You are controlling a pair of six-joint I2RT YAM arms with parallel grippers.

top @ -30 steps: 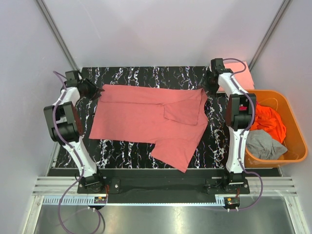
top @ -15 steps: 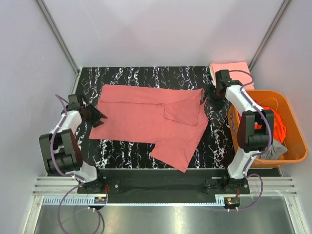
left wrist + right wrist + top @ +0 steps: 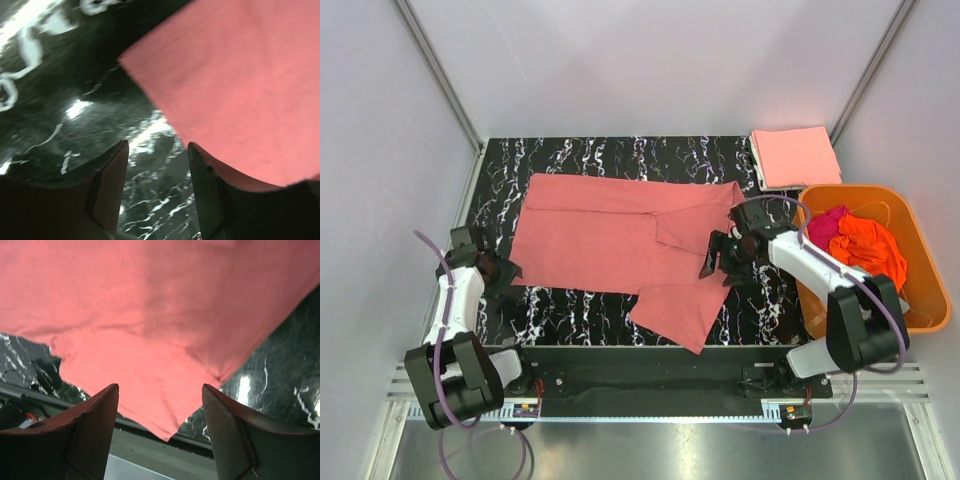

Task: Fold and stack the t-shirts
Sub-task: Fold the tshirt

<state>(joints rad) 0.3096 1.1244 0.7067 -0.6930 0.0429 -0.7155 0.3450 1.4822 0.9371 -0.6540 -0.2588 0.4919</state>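
Enclosed lab cell, marbled table (image 3: pixel 580 310)

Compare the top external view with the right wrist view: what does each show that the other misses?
Only the top external view shows the folded peach-pink t-shirt at the table's far right corner, the orange basket holding a magenta shirt and a bright orange shirt, and the left tool beside the spread shirt's near left corner. Only the right wrist view shows the right tool close up, jaws apart with nothing between them. Both show the salmon-pink t-shirt spread on the black marble table.
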